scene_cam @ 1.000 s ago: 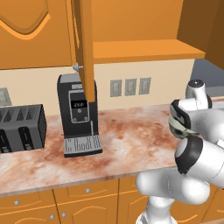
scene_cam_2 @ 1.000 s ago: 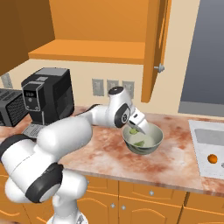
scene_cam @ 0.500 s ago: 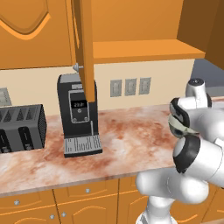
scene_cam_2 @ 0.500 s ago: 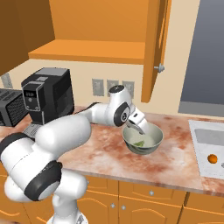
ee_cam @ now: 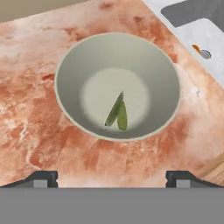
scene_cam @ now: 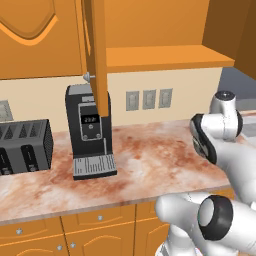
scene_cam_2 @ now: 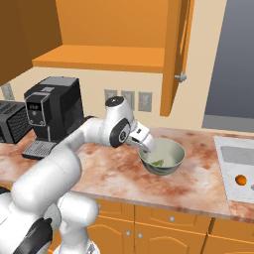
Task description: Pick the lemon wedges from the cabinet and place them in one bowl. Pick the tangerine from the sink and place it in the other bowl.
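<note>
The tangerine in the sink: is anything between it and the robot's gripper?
Nothing visible blocks it. The gripper, open, is above the bowl holding the lemon wedges; only bare counter lies between that and the tangerine in the sink.

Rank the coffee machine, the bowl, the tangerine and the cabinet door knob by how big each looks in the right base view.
1. coffee machine
2. bowl
3. tangerine and cabinet door knob: both tiny and look alike, so I won't rank them.
</note>
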